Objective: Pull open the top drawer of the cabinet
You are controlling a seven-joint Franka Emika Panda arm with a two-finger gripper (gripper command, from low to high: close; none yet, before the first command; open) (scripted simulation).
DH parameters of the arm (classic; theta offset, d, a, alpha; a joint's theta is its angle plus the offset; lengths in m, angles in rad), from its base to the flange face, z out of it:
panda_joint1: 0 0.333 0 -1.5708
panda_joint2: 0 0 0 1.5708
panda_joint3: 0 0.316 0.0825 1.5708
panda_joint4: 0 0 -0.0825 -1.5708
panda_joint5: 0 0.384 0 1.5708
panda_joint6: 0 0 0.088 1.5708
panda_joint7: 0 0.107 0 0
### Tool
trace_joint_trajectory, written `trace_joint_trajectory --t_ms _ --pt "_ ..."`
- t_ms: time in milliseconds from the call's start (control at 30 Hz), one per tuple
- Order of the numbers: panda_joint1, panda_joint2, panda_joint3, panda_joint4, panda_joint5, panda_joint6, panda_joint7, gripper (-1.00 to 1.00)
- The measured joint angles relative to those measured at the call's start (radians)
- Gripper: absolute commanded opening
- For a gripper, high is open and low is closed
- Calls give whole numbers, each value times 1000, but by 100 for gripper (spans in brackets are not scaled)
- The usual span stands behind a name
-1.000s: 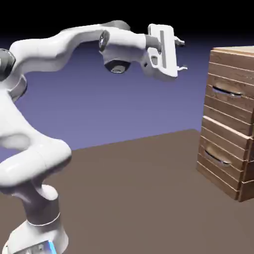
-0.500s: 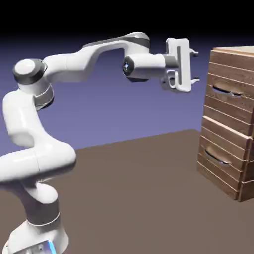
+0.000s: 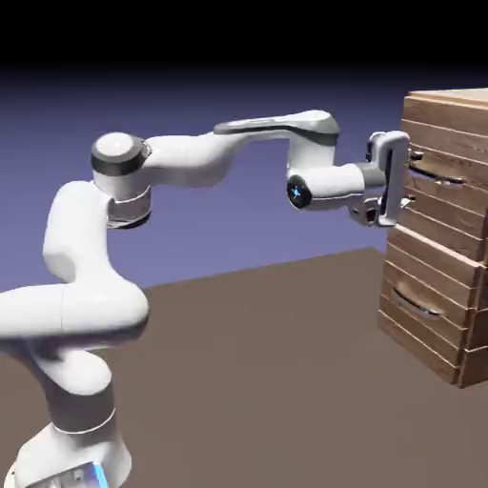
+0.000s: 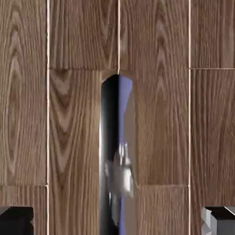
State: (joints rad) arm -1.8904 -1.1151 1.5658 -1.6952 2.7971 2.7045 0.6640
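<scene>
Brown table (image 3: 267, 381): flat, matte surface, spans the lower half of the exterior view. Blue-violet backdrop (image 3: 191, 238) rises behind it, shading to black along the top edge. The hand view shows neither.

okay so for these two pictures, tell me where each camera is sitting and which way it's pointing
Exterior view: stands beside the robot, looking across the table toward the cabinet at right; the whole white arm shows, gripper at the top drawer.
Hand view: sits on the hand, looking straight at the drawer's planks and metal handle; only the two grey fingertips show, spread wide.
Shared: the top drawer front, its handle, and the open gripper.
</scene>
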Motion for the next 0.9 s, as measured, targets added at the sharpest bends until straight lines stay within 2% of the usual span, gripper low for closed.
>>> trace_joint_trajectory --t_ms 33,67,133,567,900 --pt "-29 -5 13 36 -3 10 9 100" --pt "-57 -10 26 71 -6 19 18 -100" --pt "-57 -10 26 71 -6 19 18 -100" --pt "342 17 -174 -400 7 -93 -61 -100" --pt "702 -40 -367 -747 -41 -113 -62 -100"
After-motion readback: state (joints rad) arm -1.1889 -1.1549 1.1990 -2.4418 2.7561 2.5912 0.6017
